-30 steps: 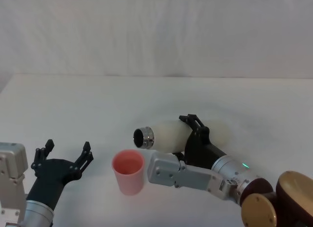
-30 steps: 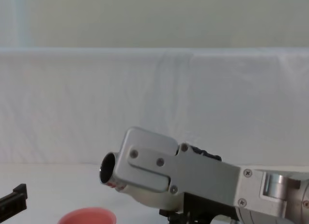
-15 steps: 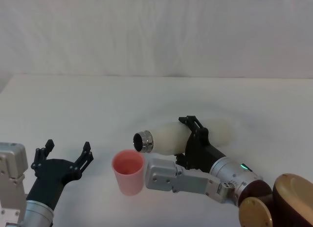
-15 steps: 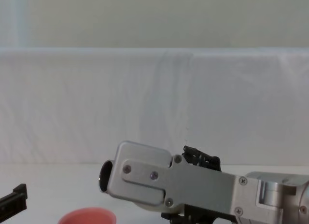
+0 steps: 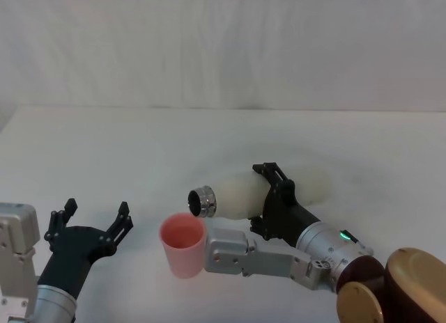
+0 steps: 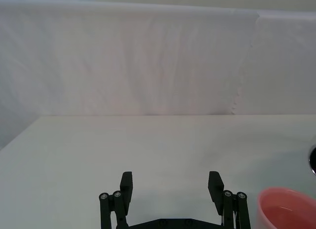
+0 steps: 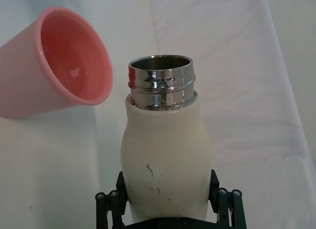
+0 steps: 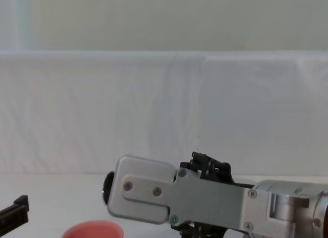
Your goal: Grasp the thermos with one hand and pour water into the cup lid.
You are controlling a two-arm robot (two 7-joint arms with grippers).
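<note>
The cream-white thermos (image 5: 240,195) lies nearly level in the air, steel neck (image 5: 203,201) pointing left and slightly down, just above and right of the rim of the pink cup lid (image 5: 182,243). My right gripper (image 5: 273,195) is shut on the thermos body. In the right wrist view its black fingers (image 7: 109,205) clamp the speckled thermos (image 7: 165,150), whose open mouth sits beside the cup lid (image 7: 59,86). A little liquid glints inside the lid. My left gripper (image 5: 89,223) rests open at the table's near left, apart from the cup lid (image 6: 289,211).
The white table (image 5: 139,149) runs back to a white cloth backdrop (image 5: 223,44). In the chest view the right arm's grey wrist bracket (image 8: 148,197) covers most of the thermos, with the cup lid's rim (image 8: 93,230) low down.
The right wrist has rolled and dropped a little, tipping the thermos mouth lower and closer to the cup lid's rim. The left arm has not moved.
</note>
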